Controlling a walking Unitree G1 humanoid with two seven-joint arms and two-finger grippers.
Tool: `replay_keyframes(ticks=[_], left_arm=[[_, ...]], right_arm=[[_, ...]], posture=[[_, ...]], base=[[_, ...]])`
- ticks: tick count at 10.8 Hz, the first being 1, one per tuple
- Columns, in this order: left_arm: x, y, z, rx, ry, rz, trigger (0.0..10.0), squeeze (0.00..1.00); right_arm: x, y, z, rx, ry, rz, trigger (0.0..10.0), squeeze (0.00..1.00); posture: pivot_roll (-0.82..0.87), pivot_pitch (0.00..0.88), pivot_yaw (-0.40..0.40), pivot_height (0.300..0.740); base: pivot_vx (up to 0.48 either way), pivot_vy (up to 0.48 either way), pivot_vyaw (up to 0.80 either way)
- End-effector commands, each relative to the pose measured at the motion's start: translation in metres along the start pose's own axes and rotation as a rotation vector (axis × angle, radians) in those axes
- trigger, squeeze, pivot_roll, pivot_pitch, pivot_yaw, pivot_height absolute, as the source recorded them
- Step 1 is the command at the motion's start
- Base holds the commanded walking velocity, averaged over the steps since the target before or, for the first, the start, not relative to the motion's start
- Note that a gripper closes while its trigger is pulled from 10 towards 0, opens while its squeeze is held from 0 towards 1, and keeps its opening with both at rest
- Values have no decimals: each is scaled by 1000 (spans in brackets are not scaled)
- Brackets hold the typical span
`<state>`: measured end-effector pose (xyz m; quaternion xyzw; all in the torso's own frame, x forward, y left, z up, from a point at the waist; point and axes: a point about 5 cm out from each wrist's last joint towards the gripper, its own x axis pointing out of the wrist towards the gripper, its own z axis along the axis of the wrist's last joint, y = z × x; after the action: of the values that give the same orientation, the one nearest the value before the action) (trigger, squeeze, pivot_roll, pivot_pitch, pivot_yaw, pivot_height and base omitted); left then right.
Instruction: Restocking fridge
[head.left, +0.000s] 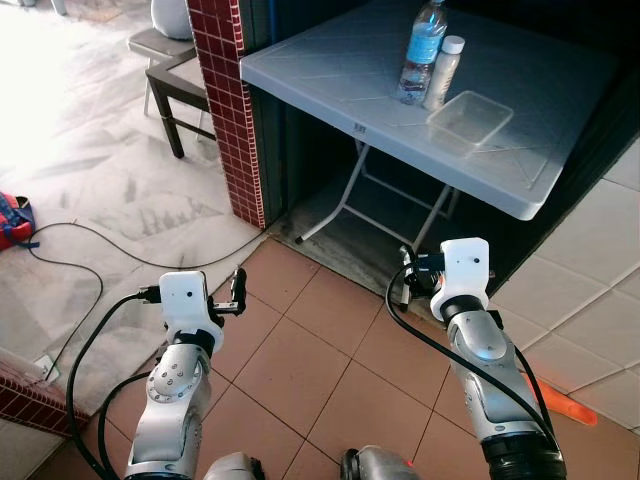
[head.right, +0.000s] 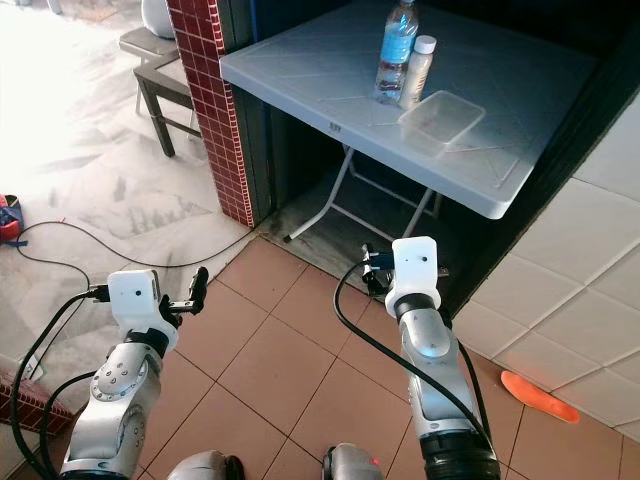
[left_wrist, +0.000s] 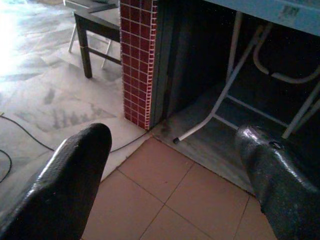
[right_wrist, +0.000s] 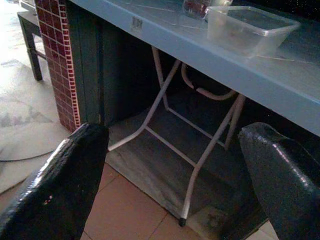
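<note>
Table (head.left: 330, 60), white folding type, set beside a red tiled pillar (head.left: 228, 100): carries one water bottle (head.left: 422, 50), one small white bottle (head.left: 444, 72) touching it, one clear plastic container (head.left: 470, 118) near the front edge. Left pincer (left_wrist: 165, 185) and right pincer (right_wrist: 175, 185): both open, empty, held at about table-top height short of the table

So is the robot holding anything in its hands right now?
No. The left gripper and right gripper are both open and empty.
</note>
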<state>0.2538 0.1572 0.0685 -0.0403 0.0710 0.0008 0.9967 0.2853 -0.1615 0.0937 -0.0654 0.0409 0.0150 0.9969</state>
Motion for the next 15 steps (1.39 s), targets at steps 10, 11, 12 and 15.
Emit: replay_keyframes(ticks=[10,11,12,15], left_arm=[[-2,2,4,-2,-18,1,10000,0],[-3,1,4,1,-18,0,10000,0],[-3,1,4,4,-20,1,10000,0],[-3,1,4,8,-21,4,10000,0]], right_arm=[[-3,1,2,17,-2,-2,10000,208],[-3,1,2,16,-3,-1,10000,204],[-2,2,2,16,-4,1,10000,204],[-2,2,2,15,-6,5,10000,204]], posture=[[-16,104,-17,740],[-14,104,-17,740],[-13,103,-18,740],[-10,100,-21,740]], base=[[0,74,-80],[0,262,-613],[0,0,-431],[0,0,0]])
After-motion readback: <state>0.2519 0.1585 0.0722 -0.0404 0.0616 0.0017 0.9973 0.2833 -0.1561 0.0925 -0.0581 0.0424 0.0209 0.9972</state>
